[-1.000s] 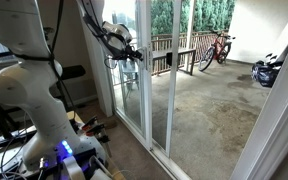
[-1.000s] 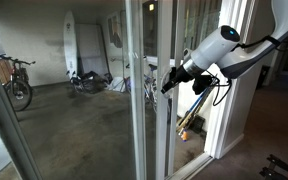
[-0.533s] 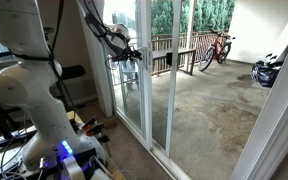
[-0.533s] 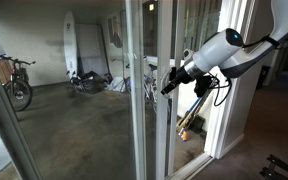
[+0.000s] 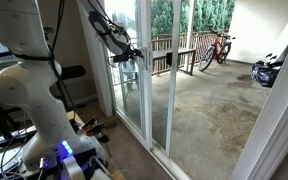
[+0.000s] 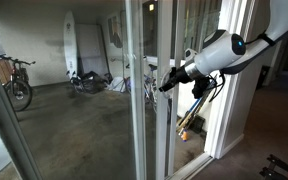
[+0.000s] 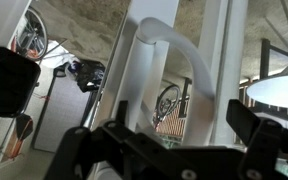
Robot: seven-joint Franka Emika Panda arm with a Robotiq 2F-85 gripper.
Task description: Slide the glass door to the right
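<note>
The glass door (image 5: 145, 105) is a tall clear panel in a white frame, and it also shows in the other exterior view (image 6: 155, 125). Its white D-shaped handle (image 7: 182, 52) fills the wrist view and shows small in both exterior views (image 5: 136, 68) (image 6: 150, 71). My gripper (image 7: 134, 112) is open, at handle height right against the frame in both exterior views (image 5: 132, 57) (image 6: 167, 83). In the wrist view one black finger (image 7: 9, 80) stands left of the handle and one finger (image 7: 267, 135) right of it, apart from it.
Outside are a concrete patio, a wooden railing (image 5: 174, 55), a red bicycle (image 5: 216, 48), another bicycle (image 6: 18, 85) and a white surfboard (image 6: 72, 45). A handle-less white-framed glass panel (image 6: 132, 120) stands beside the door. The robot's white base (image 5: 39, 105) and floor clutter (image 6: 189, 122) are indoors.
My gripper has edged a little closer to the handle. The door has not visibly moved.
</note>
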